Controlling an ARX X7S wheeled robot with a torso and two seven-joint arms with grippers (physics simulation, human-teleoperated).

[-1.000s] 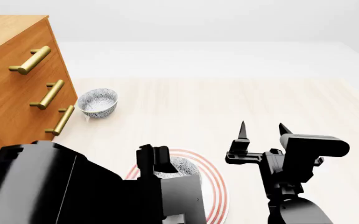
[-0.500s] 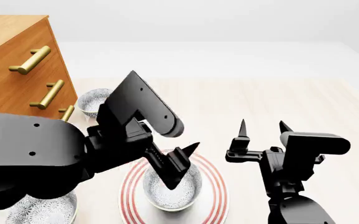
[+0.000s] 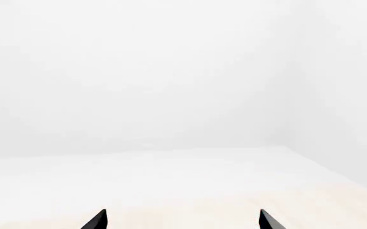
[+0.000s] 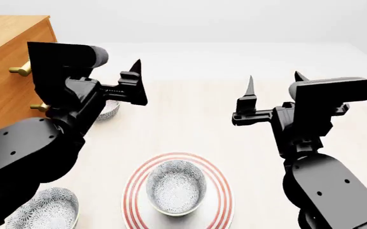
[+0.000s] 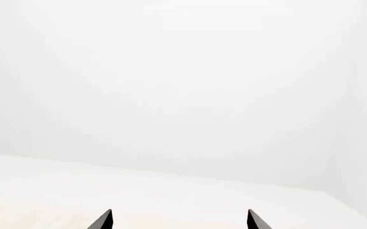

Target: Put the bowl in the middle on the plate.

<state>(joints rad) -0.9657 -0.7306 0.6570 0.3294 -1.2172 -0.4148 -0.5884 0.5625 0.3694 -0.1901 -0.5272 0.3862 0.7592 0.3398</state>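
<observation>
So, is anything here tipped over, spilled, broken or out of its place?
Nothing stands out. The bowl sits upright on the plate, roughly centred. Another bowl stands upright on the floor beside the plate, and a third by the wooden dresser is mostly hidden by the left arm. Both grippers are raised and empty.

The scene is seen by the head view from above and behind both arms, angled forward and down onto the pale floor (image 4: 190, 102). The plate (image 4: 220, 187) and the bowl (image 4: 176, 186) on it are framed near the lower edge, close to the robot, and a wooden dresser (image 4: 5, 71) is caught at the far left. Both wrist views are aimed level and outward, away from the robot, across the far part of the floor (image 3: 190, 191) toward the white wall (image 5: 183, 86); only fingertips (image 3: 97, 219) are caught at their lower edges. That far floor stretch and wall are shared by all three views.
</observation>
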